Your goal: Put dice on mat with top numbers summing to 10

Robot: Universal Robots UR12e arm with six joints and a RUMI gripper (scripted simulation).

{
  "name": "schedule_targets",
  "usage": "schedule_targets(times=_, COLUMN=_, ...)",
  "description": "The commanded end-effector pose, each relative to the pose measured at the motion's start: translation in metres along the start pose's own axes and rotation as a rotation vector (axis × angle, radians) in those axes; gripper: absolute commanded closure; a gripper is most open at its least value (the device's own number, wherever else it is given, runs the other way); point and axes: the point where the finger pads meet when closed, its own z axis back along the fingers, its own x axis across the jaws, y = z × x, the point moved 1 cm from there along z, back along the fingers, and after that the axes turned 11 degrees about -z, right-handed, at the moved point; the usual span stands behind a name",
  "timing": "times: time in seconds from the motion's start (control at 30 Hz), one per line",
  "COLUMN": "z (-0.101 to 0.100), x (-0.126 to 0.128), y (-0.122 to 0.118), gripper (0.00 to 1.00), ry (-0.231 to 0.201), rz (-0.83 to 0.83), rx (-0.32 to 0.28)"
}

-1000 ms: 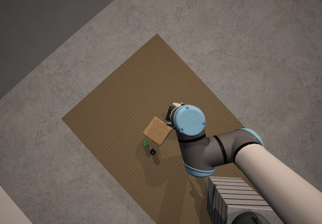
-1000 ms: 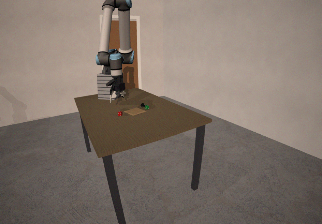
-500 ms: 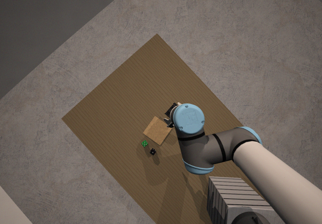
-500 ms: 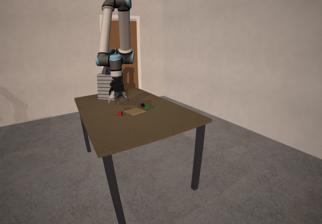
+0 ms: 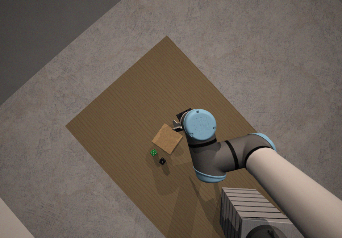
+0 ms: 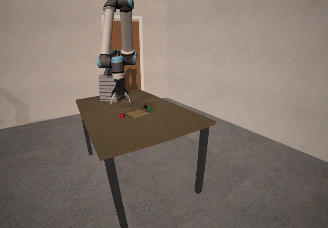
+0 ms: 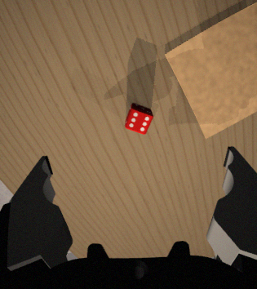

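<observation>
None of the placing is done. All three dice are on the worktop (image 5: 124, 97) (image 6: 164, 127) (image 7: 106, 196), outside the mat (image 5: 167, 139) (image 6: 137, 113) (image 7: 228, 73). Seen from the exterior, the red die (image 6: 122, 115) (image 7: 139, 119) lies just beside the mat on its left; the green die (image 5: 153, 152) (image 6: 149, 109) and the black die (image 5: 162, 161) (image 6: 145, 107) lie near each other past its far right side. Each looks flat.

The hand (image 5: 177, 122) (image 6: 120, 103) (image 7: 135, 153) hangs above the worktop, its fingers spread wide with nothing between them. The red die is ahead of it in the wrist view, so that one is probably next.

The red die shows a six on top. The green and black tops are too small to read surely, so whether the total is right, or any die needs turning, I cannot tell. What certainly remains is carrying all three fully onto the mat and leaving them flat.
</observation>
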Motion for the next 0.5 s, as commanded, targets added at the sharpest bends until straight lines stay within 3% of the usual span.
schedule_targets(times=0.0, z=-0.0017, x=0.0019, y=-0.0015, gripper=0.00, ry=0.004, rz=-0.136, rx=-0.002)
schedule_targets(times=0.47, z=-0.0052, x=0.0048, y=-0.0037, gripper=0.00, ry=0.003, rz=-0.343, rx=-0.002)
